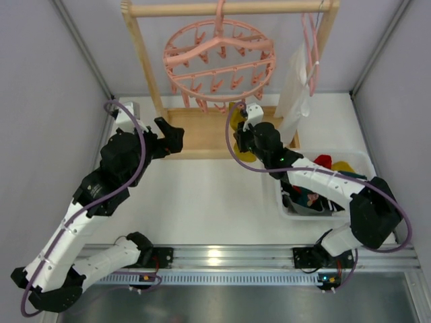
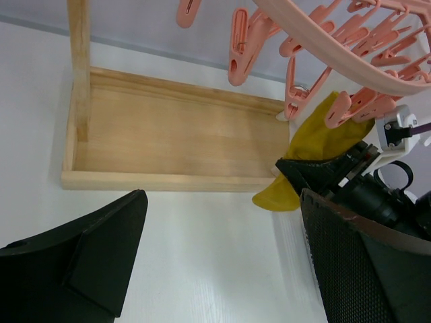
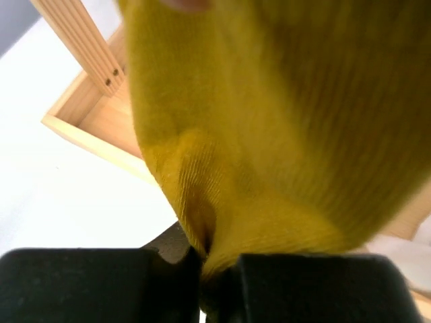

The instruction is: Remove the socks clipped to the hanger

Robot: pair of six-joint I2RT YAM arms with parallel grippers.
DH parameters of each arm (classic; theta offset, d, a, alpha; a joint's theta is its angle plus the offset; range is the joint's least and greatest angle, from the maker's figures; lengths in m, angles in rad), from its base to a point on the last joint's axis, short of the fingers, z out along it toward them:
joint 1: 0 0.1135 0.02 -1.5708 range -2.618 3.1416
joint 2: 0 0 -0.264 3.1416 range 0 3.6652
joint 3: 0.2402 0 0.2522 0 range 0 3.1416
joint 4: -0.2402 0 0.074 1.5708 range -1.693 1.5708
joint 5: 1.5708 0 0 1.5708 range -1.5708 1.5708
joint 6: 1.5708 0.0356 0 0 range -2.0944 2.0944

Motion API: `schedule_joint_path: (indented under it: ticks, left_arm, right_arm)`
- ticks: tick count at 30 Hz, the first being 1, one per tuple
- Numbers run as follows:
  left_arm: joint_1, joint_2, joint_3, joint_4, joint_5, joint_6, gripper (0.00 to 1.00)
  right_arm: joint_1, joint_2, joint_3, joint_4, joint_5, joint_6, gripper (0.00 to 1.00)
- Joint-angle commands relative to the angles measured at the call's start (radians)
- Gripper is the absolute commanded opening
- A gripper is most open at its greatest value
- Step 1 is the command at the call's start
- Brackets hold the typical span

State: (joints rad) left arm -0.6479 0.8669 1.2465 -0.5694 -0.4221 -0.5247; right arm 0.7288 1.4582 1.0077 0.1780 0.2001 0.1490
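Right tool [image 3: 215, 259] pinches yellow sock [image 3: 269, 134] hanging lengthwise down from hanger [image 2: 316, 39]; left tool [image 2: 222, 225] spread

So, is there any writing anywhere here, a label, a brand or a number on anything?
None can be read: no word, number, logo or sign shows on the pink hanger, the yellow sock or the wooden stand. The arms show no legible lettering in any view either.

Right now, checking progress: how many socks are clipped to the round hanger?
1: a mustard-yellow sock hangs from a peg at the hoop hanger's near edge, its middle pinched in the right gripper. The other pegs look bare.
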Motion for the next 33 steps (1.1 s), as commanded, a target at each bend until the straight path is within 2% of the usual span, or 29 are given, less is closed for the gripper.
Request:
schedule_joint_path:
  ticks: [1, 2, 3, 6, 8, 14, 19, 24, 27, 28, 29, 30, 33]
  left_arm:
    - [0.001, -0.02, -0.009, 0.031, 0.046, 0.017, 0.98]
    - [0.002, -0.023, -0.009, 0.029, 0.052, 0.02, 0.98]
    - [0.002, -0.023, -0.01, 0.029, 0.052, 0.026, 0.98]
    - [0.002, -0.028, -0.012, 0.025, 0.059, 0.031, 0.98]
    - [0.002, -0.029, -0.012, 0.026, 0.066, 0.031, 0.98]
    - [0.002, -0.039, -0.004, 0.028, 0.155, 0.005, 0.98]
    - [-0.001, -0.005, 0.056, 0.031, 0.275, -0.021, 0.98]
    - [-0.042, 0.111, 0.161, 0.034, 0.31, -0.021, 0.98]
    - [-0.162, 0.199, 0.257, 0.029, 0.128, 0.02, 0.98]
    - [-0.214, 0.22, 0.28, 0.028, 0.026, 0.037, 0.98]
    - [-0.33, 0.24, 0.328, 0.026, -0.147, 0.061, 0.99]
    - [-0.378, 0.279, 0.35, 0.023, -0.224, 0.071, 0.99]
    - [-0.458, 0.355, 0.436, 0.023, -0.351, 0.088, 0.99]
  right_arm:
    - [-0.006, 0.043, 0.022, 0.132, -0.048, 0.007, 0.04]
    - [-0.006, 0.05, 0.025, 0.135, -0.05, 0.014, 0.06]
    - [-0.006, 0.06, 0.028, 0.143, -0.062, 0.017, 0.14]
    - [-0.006, 0.062, 0.02, 0.161, -0.086, 0.038, 0.26]
    - [-0.006, 0.056, 0.003, 0.187, -0.103, 0.043, 0.29]
    - [-0.006, 0.01, -0.081, 0.291, -0.145, 0.07, 0.18]
    - [-0.006, -0.018, -0.124, 0.35, -0.172, 0.095, 0.01]
    - [-0.002, -0.074, -0.139, 0.347, -0.183, 0.138, 0.0]
    - [0.004, -0.113, -0.15, 0.338, -0.18, 0.161, 0.0]
    - [0.007, -0.122, -0.153, 0.334, -0.177, 0.165, 0.0]
    - [0.014, -0.13, -0.155, 0.327, -0.159, 0.167, 0.0]
    - [0.027, -0.145, -0.156, 0.313, -0.145, 0.161, 0.0]
    - [0.064, -0.173, -0.17, 0.305, -0.1, 0.143, 0.0]
